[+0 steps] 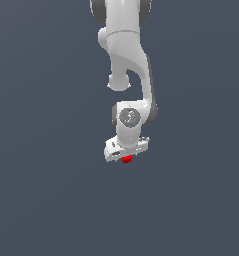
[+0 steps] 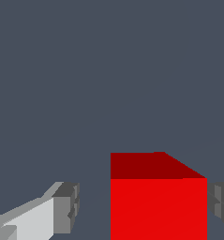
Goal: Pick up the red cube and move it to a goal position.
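Note:
The red cube (image 1: 126, 159) is a tiny bright red block right under the white hand in the exterior view. In the wrist view the red cube (image 2: 158, 201) sits between the fingers. My gripper (image 1: 126, 155) hangs straight down over it, and in the wrist view my gripper (image 2: 142, 206) is open around the cube. One grey finger pad (image 2: 66, 206) stands apart from the cube with a clear gap. The other pad (image 2: 221, 201) is right at the cube's opposite face. I cannot tell whether the cube rests on a surface.
Only a plain dark grey-blue background (image 1: 41, 200) shows around the arm (image 1: 126, 60) in both views. No other object, edge or goal marker is in view.

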Robot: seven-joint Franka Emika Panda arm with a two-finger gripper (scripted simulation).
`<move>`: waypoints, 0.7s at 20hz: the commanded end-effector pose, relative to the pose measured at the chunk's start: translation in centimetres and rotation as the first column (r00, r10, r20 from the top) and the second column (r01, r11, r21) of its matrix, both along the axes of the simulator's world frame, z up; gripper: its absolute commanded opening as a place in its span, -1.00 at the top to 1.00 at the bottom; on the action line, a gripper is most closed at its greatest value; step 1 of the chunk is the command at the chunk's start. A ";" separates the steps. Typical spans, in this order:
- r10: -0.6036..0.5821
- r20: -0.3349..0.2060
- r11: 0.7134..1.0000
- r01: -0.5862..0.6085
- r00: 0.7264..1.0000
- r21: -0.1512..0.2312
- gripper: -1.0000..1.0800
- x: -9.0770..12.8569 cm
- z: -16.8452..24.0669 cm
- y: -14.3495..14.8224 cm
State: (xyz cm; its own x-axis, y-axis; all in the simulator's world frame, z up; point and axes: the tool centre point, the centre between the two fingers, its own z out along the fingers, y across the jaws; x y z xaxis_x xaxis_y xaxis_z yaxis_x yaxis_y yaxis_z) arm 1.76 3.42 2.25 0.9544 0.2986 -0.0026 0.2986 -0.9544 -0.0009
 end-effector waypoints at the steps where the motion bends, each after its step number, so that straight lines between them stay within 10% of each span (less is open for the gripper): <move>1: 0.006 0.003 1.000 -0.006 1.000 0.000 -0.92 0.2 -0.2 0.1; 2: 0.006 0.003 1.000 -0.006 1.000 0.000 -0.92 0.2 -0.3 0.1; 3: 0.006 0.003 1.000 -0.006 1.000 0.000 1.00 0.2 -0.3 0.1; 14: 0.006 0.002 1.000 -0.006 1.000 0.000 1.00 0.2 -0.2 0.0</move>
